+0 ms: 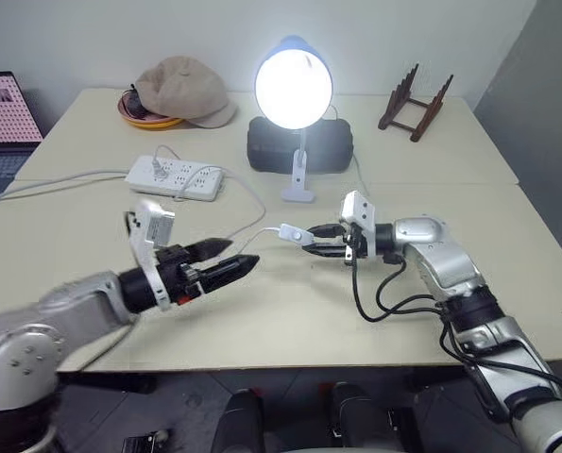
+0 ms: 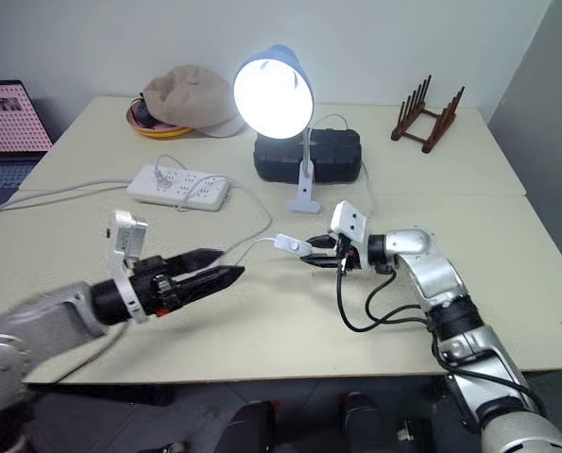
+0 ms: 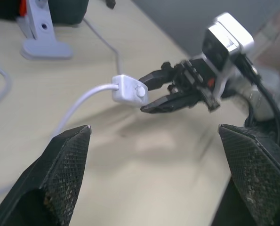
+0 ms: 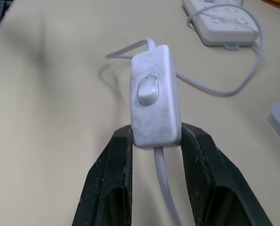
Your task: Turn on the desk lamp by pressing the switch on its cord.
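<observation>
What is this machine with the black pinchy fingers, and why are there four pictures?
It's a robot with two arms. Two pictures come from cameras in its head, looking down at a table. The other two come from small cameras on its wrists, so you see along its fingers. The right hand pinches a little white switch on the thin cord of the desk lamp, which is shining. The left hand is open and holds nothing. Also on the table are a white power strip, a black box behind the lamp, a tan cap and a wooden rack.
</observation>
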Controlling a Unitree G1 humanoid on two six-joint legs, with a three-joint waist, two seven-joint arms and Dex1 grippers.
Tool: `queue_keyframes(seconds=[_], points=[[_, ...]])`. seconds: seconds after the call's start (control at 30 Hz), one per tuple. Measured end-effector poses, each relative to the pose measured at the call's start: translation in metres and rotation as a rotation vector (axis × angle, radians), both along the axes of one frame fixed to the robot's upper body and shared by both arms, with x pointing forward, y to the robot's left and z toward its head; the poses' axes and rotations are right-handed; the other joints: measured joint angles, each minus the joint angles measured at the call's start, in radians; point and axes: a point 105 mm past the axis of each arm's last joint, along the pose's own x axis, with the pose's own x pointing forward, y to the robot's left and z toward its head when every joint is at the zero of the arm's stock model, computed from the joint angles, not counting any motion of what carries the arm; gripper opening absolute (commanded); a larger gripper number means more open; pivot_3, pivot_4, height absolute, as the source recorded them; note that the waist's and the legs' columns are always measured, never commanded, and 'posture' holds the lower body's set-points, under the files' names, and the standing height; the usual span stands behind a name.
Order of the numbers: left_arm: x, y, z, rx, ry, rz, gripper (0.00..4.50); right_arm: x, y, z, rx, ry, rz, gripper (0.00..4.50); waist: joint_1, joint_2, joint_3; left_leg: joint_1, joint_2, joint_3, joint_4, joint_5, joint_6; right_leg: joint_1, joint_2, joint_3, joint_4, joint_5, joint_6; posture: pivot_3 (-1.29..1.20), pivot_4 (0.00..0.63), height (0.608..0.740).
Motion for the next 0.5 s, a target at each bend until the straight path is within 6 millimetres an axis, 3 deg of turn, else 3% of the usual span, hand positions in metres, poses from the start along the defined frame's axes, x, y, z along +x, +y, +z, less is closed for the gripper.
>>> queue_keyframes(seconds=[0.17,0.2,0.23,0.4,0.5], points=[[0.001,-0.003,-0.004,0.194,-0.09,-0.1,4.49,0.014,0.0,-0.025,-0.068,0.093,-0.022,1.1,0.0,-0.001,0.001,-0.002,0.001,0.0,-0.004,0.0,-0.001,-0.002,0.001,-0.001,-0.001,0.0,0.0,0.0,0.15,0.74],[0.002,-0.003,-0.002,0.227,-0.118,-0.122,4.5,0.017,-0.002,-0.032,-0.081,0.119,-0.036,1.81,0.001,-0.001,0.001,-0.002,0.001,0.0,-0.005,-0.001,-0.001,-0.002,0.001,-0.001,-0.001,0.0,0.0,0.0,0.15,0.74],[0.003,-0.003,-0.002,0.241,-0.131,-0.13,4.5,0.018,-0.002,-0.035,-0.081,0.126,-0.04,1.86,0.001,0.0,0.001,-0.002,0.001,0.0,-0.005,-0.001,-0.001,-0.003,0.001,-0.001,-0.001,0.0,0.0,0.0,0.15,0.74],[0.018,0.008,-0.007,0.3,-0.173,-0.105,4.5,0.012,-0.008,-0.035,-0.09,0.154,0.015,3.07,0.0,0.0,0.001,-0.002,0.001,0.0,-0.005,-0.001,-0.001,-0.003,0.001,-0.001,-0.001,0.001,0.004,0.0,0.15,0.74],[0.025,0.015,-0.009,0.314,-0.17,-0.1,4.5,0.008,-0.019,-0.024,-0.056,0.137,0.02,3.82,0.002,0.0,0.001,-0.002,0.001,0.0,-0.005,-0.001,-0.001,-0.003,0.001,-0.001,0.0,0.001,0.004,0.0,0.15,0.74]])
